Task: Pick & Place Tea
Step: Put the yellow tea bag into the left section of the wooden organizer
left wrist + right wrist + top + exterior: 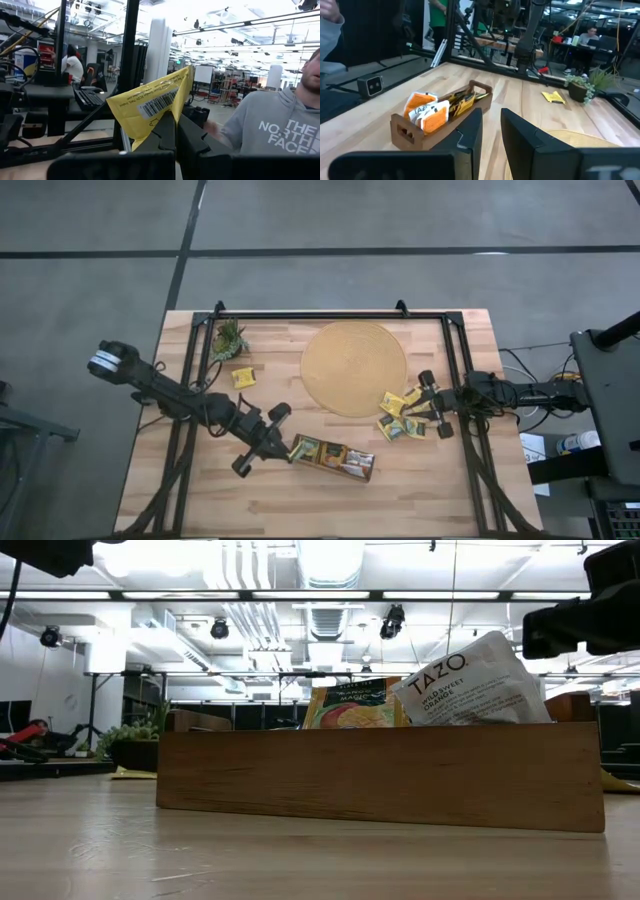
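1. The tabletop (pixel 300 490) carries a round mat (pixel 354 367), a brown tray (pixel 333 458) and a small plant (pixel 229 338).
2. High view: the left gripper (pixel 262 442) sits at the tray's end; the right gripper (pixel 433 405) is beside loose tea sachets (pixel 398 418).
3. The left wrist view shows the left fingers (pixel 165 131) clamped on a yellow sachet (pixel 150 102).
4. Right wrist view: the right fingers (pixel 470 131) stand slightly apart, holding nothing.
5. Low view: sachets in the tray (pixel 468 680).

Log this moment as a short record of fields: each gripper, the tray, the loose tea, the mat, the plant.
left gripper: shut on a yellow sachet, beside the tray's end
right gripper: slightly apart, empty, at the mat's edge
tray: holds several sachets
loose sachets: cluster by the mat's edge
lone sachet: near the plant
round mat: bare
plant: back left corner
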Available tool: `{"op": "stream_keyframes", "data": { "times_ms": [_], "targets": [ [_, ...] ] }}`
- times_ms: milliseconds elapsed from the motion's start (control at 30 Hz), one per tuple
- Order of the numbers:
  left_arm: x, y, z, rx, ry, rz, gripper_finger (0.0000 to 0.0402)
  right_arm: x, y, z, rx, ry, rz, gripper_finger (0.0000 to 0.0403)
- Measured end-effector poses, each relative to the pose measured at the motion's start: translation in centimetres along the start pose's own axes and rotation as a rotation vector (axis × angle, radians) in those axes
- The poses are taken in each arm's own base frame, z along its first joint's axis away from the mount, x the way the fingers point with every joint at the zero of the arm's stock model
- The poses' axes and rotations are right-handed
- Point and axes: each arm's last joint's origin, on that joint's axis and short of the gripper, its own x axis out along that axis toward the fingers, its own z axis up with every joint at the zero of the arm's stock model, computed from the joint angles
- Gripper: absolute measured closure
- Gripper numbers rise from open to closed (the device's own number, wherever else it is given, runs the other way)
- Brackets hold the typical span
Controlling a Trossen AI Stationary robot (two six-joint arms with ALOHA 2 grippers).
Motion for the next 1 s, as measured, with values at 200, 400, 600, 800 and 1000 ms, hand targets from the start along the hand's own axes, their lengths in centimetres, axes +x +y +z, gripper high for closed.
{"op": "stream_keyframes", "data": {
  "times_ms": [200,400,600,800,1000],
  "targets": [
    [0.0,0.0,-0.1,-0.002,0.01,0.002,0.0401,0.0,0.0,0.0,0.002,0.001,0.0,0.0335],
    [0.0,0.0,-0.2,-0.003,0.016,0.004,0.0401,0.0,-0.1,0.5,-0.015,-0.05,-0.008,0.0335],
    [0.0,0.0,-0.2,-0.004,0.02,0.001,0.0401,-0.2,-0.3,2.3,-0.002,-0.229,-0.024,0.0335],
    [0.0,-0.1,-0.4,-0.022,0.049,-0.043,0.0401,-1.9,-0.2,6.6,-0.13,-0.72,-0.02,0.0335],
    [0.0,-0.1,-0.8,-0.031,0.102,-0.096,0.0401,-1.3,-0.4,6.9,-0.163,-0.744,-0.024,0.0335]
  ]
}}
